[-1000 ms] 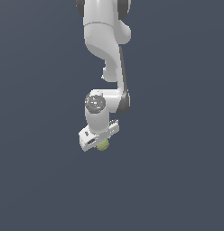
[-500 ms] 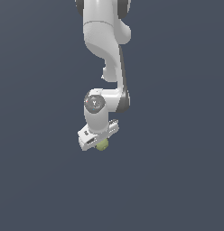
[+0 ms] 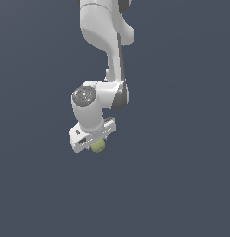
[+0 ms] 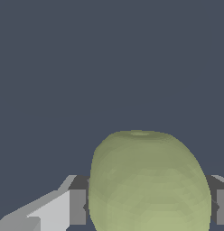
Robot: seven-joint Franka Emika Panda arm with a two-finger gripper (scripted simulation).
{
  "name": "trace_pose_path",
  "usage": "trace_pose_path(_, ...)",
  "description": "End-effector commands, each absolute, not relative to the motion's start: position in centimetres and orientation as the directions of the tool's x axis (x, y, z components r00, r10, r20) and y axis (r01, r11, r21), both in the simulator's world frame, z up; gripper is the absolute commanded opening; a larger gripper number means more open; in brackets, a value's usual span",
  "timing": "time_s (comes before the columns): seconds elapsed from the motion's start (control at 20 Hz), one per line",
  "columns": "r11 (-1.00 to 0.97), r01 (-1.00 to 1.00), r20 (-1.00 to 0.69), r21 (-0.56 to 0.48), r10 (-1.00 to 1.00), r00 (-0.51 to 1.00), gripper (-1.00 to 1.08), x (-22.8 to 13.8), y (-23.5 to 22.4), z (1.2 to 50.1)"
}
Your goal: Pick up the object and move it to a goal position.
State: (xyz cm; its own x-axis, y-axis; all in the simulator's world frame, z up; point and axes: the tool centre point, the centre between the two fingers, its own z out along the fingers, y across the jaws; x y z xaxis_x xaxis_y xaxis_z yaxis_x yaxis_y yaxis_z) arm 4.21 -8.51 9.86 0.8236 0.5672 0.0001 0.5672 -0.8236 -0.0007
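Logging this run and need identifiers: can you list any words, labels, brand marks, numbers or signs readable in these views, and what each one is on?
None readable. The arm and gripper show plain white and dark grey surfaces, no lettering. A small dark mark on the gripper body is too small to read. The olive ball between the fingers is unmarked.

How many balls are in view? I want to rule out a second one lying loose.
1: the olive ball sits between the fingers of the gripper; the arm could hide another.
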Motion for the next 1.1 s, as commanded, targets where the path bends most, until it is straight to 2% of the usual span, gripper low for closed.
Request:
trace_pose_path(0.0, -0.824, 0.567, 0.001, 0.0, 0.567, 0.824, -1.0, 4.7, -9.7, 12.0)
trace_pose_path(0.65, -0.824, 0.567, 0.001, -0.001, 0.567, 0.824, -1.0, 7.4, -16.3, 24.0)
trace_pose_path(1.05, -0.824, 0.567, 0.001, 0.0, 0.567, 0.824, -1.0, 8.8, -19.2, 29.2)
